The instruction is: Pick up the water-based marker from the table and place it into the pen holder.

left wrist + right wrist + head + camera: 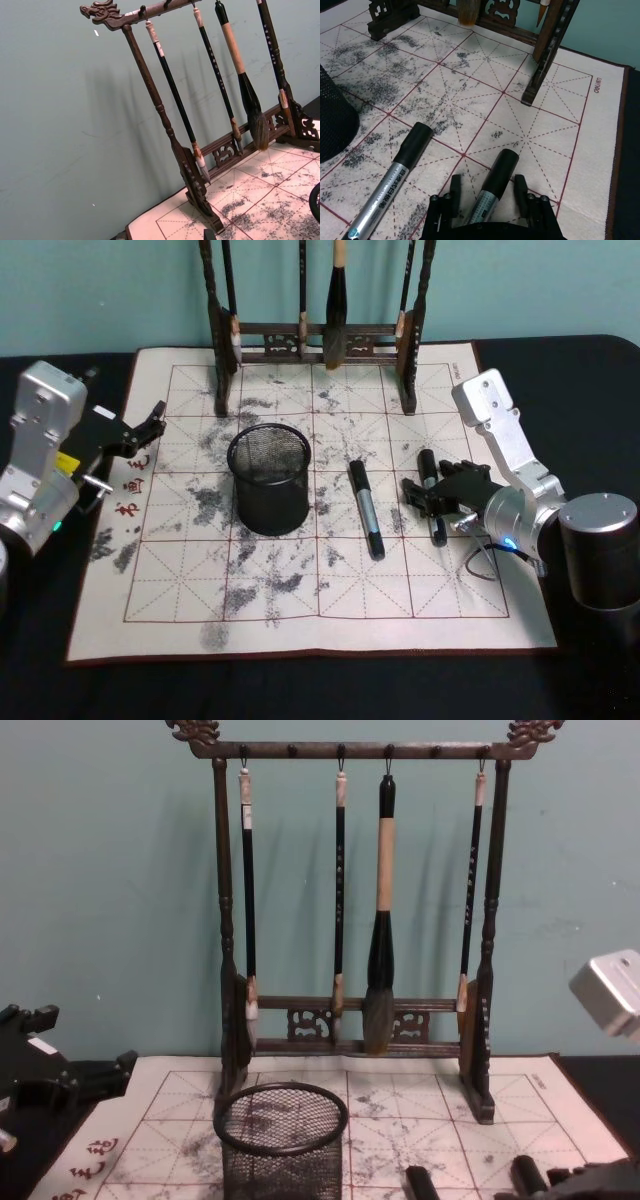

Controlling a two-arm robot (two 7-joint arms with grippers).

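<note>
Where the black-capped silver marker point(500, 162) lies, the open right end effector point(487, 180) straddles it. The left end effector point(155, 422), state unclear, hangs beside the white grid mat point(300, 610).

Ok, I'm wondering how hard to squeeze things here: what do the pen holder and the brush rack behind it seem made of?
The pen holder looks like matte black metal wire mesh with a solid rim; its wall is see-through. The brush rack looks like dark stained wood, slightly glossy, judging by its turned posts and carved ends.
</note>
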